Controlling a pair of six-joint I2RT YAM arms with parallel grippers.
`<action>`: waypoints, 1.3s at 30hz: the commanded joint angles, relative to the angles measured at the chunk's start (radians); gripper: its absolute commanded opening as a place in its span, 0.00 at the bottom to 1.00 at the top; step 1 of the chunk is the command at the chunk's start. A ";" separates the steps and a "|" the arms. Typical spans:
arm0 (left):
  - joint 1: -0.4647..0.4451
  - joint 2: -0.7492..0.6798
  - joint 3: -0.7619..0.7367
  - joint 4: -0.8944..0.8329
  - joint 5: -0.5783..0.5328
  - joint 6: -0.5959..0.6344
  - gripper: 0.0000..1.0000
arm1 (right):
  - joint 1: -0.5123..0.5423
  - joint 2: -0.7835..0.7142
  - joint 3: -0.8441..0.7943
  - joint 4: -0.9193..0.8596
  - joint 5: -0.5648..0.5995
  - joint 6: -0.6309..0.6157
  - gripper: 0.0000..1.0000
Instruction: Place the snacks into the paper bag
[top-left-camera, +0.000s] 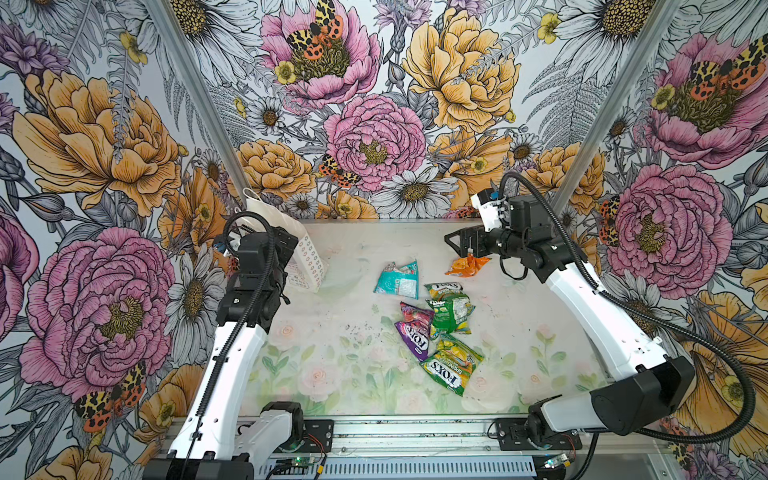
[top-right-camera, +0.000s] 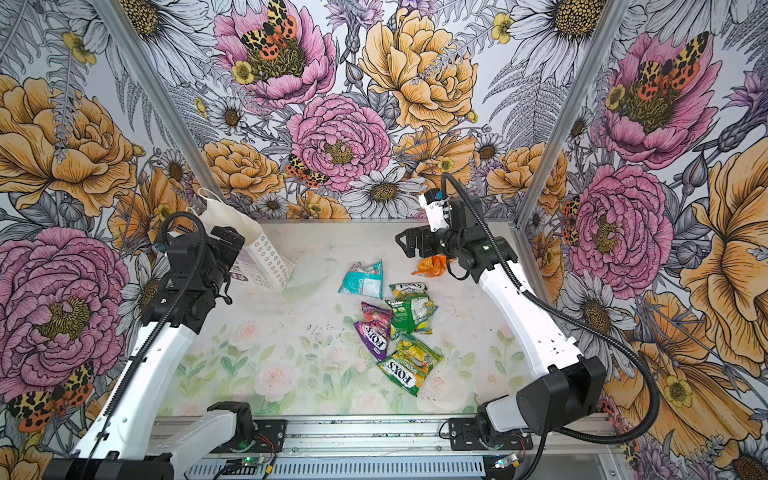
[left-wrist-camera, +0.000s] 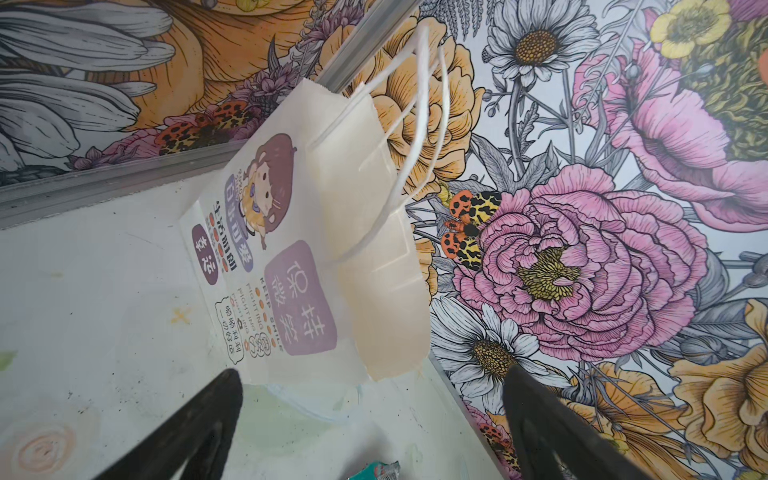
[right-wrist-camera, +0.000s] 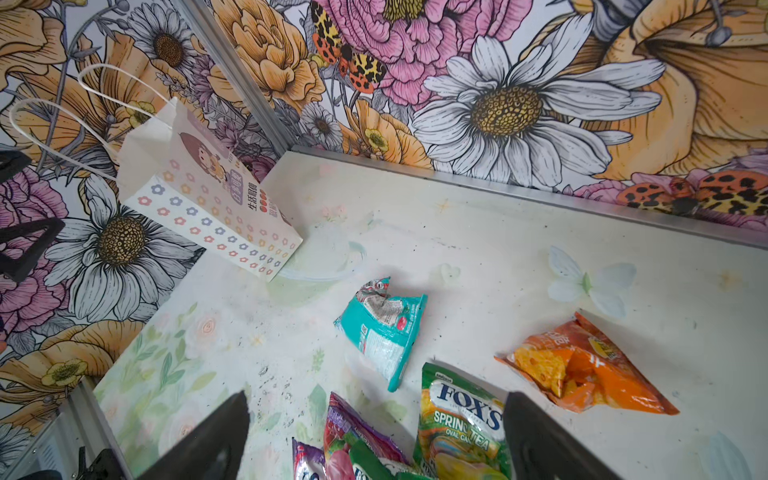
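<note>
Orange snack packet (top-left-camera: 466, 266) lies well below the right gripper (top-left-camera: 452, 243), jaws spread, empty; left gripper (left-wrist-camera: 372, 372), likewise spread, faces the paper bag (left-wrist-camera: 291, 270).

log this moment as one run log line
phase: pre-grasp | left tool: open, empty, facing paper bag | right tool: open, empty, high above table | snacks: loose on table

A white paper bag (left-wrist-camera: 316, 232) with cord handles (left-wrist-camera: 424, 124) stands on a pale table (left-wrist-camera: 104, 311), close against a flowered wall (left-wrist-camera: 582, 257). Its front shows a cartoon girl and purple text panels. The left gripper (left-wrist-camera: 374, 374) hangs near it, black jaws spread wide and empty. A teal packet (left-wrist-camera: 374, 471) peeks between them.
</note>
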 joint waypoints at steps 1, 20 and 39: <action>0.015 0.025 0.033 -0.025 0.022 -0.011 0.99 | 0.007 0.024 0.016 -0.025 0.003 0.022 0.95; 0.028 0.221 0.201 -0.035 0.065 -0.044 0.99 | 0.015 -0.024 -0.113 -0.023 0.058 -0.009 0.95; 0.032 0.269 0.262 -0.128 0.024 -0.044 0.96 | 0.016 -0.011 -0.160 -0.022 0.063 -0.052 0.96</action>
